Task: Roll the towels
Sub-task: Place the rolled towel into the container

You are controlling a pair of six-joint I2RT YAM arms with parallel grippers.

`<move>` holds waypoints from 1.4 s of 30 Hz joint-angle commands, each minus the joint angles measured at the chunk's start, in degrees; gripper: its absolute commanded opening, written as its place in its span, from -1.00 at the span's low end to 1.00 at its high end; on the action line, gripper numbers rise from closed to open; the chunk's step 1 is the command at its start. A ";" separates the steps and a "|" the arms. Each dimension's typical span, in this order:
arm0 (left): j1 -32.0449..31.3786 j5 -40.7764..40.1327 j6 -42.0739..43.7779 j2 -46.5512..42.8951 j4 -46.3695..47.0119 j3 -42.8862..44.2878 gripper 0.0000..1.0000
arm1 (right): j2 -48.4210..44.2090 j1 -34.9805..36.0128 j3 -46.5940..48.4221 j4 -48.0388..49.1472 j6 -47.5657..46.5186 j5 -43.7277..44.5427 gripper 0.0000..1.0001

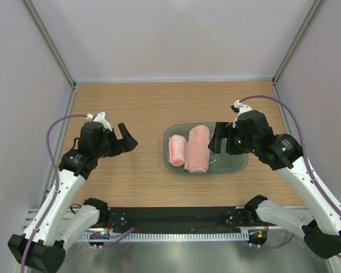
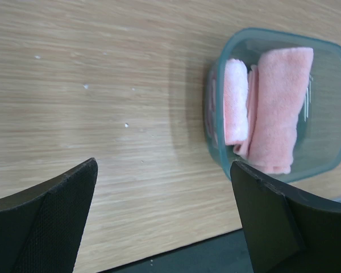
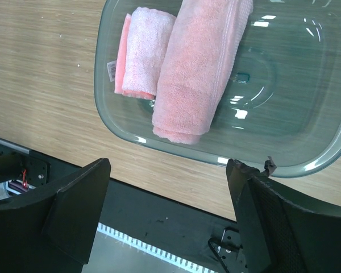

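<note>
Our left claw and right claw hung spread and empty. Large towel and small towel lay rolled, touching, inside the tray on the worktop; rolling looked finished, so we judged only pulling clear remained.

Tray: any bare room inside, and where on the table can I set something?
The tray's right half, between larger towel and right wall, is bare; its left half is crowded. Open wood between left end effector and tray.

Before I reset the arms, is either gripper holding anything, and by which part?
Nothing: left gripper and right gripper are open and empty; the towels lie in the tray.
</note>
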 commanded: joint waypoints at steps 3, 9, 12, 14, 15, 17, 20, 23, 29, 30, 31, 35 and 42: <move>-0.10 -12.15 6.04 -3.21 -2.04 3.98 1.00 | -1.82 0.19 -1.83 -0.04 -0.08 -0.52 0.85; -0.10 -10.86 7.63 -4.98 0.42 2.05 1.00 | -3.75 0.28 -4.55 1.54 -1.66 -1.58 0.88; -0.01 -6.30 4.82 -4.63 1.30 1.00 1.00 | -3.93 0.28 -3.85 2.07 -2.46 -1.58 0.90; -0.10 -4.96 3.59 -6.91 4.63 -1.46 0.99 | -3.58 0.19 -3.15 2.07 -2.63 -1.58 0.91; -0.10 -5.22 3.50 -7.44 5.25 -1.99 1.00 | -3.41 0.28 -2.28 1.81 -2.72 -1.58 0.91; -0.10 -7.06 3.84 -7.97 4.13 -1.99 1.00 | -2.70 0.19 -1.74 0.76 -2.81 -3.43 0.92; -0.10 -10.83 4.99 -7.62 1.75 -1.20 0.99 | -3.14 0.28 -2.26 -0.12 -3.25 -3.34 0.92; -0.10 -18.03 4.64 -7.70 1.48 -1.37 0.99 | -3.75 0.28 -3.85 -0.30 -3.86 -2.64 0.92; -0.10 -28.38 12.45 -10.95 15.87 -9.01 1.00 | -2.97 0.19 -5.61 -0.04 -5.36 0.44 0.92; -0.10 -31.21 13.42 -11.31 17.89 -13.11 0.99 | -2.79 0.28 -5.52 0.14 -5.62 0.53 0.92; -0.10 -33.41 16.30 -12.01 23.48 -15.15 1.00 | -2.88 0.28 -5.61 0.57 -5.62 0.79 0.92; -0.10 -38.53 24.38 -11.93 41.52 -26.49 0.95 | -3.67 0.28 -5.87 2.33 -5.80 0.44 0.93; -0.01 -52.14 20.03 -0.25 58.68 -32.48 0.96 | -3.67 0.19 -5.78 3.30 -6.32 -0.44 0.94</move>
